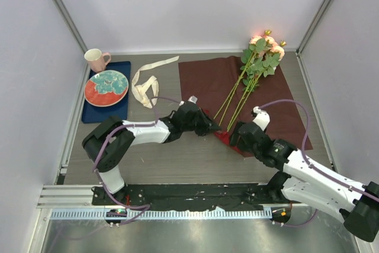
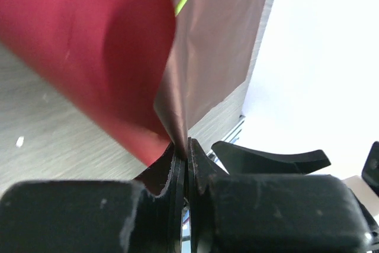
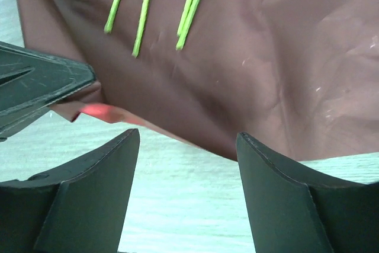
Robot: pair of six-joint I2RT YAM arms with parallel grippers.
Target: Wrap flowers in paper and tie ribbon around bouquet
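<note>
Item: paper (image 1: 260, 96), deep-red sheet, lying flat on the desk (image 1: 177, 161) right of centre, far edge close to the rear wall (image 1: 189, 10), right edge near the right side wall with a narrow strip of desk between. Near-left corner raised off the desk and curled over, its brighter red underside showing. Left hand (image 2: 187, 149): fingers pressed together, clamped on that raised corner, the paper's edge running straight into the seam between them. Right hand (image 3: 188, 140): fingers standing apart, holding nothing, low over the paper's near edge just beside the left hand; pale desk shows between the fingers. Flowers (image 1: 265, 48): pink-peach blooms at the paper's far right corner, overhanging its far edge; stems run diagonally toward the near left, their cut ends lying on the paper a little short of the clamped corner. Ribbon (image 1: 145, 84): cream strip, loosely looped, on the desk left of the paper and apart from it, between the paper and a dark blue tray (image 1: 95, 114). Tray carries a red-and-teal plate (image 1: 106, 87) and a pink mug (image 1: 96, 59), hard against the left wall. Open room: a band of bare desk between the paper's near edge and the black base rail (image 1: 177, 197), crossed by both arms.
</note>
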